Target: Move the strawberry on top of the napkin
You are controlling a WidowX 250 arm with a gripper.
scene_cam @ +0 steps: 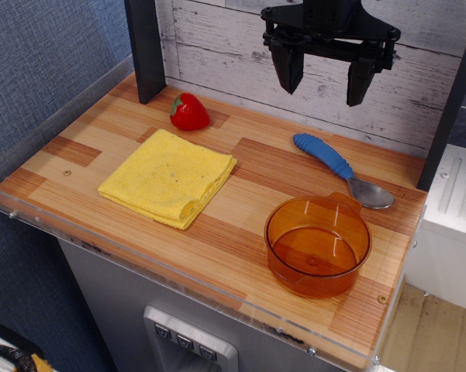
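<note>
Gripper (326, 76) hangs high at the back of the scene, black, two fingers pointing down with a wide gap between them, nothing held, clear of everything on the table. Left finger (288, 68) and the right one both show against the whitewashed plank wall (217, 54).

Strawberry (189, 111) sits on the wooden tabletop (240, 194) near the back left, glossy red, green cap turned toward the wall, just beside the dark upright post (146, 48). It is off the napkin, close to its far corner but whether the two touch is hard to tell from this angle.

Napkin (167, 177) is bright yellow, folded square, lying flat left of centre, layered edges showing along its right and front sides. Nothing on top of it.

Right half of the table: orange translucent bowl (317, 246) near the front, upright and empty (small tab handle on its rim at the back). Spoon (343, 170) with a blue handle and metal head lies just behind the bowl, handle angled toward the back left, head close to the bowl's rim.

Clear acrylic guard (54, 101) runs along the table's left and front edges.
</note>
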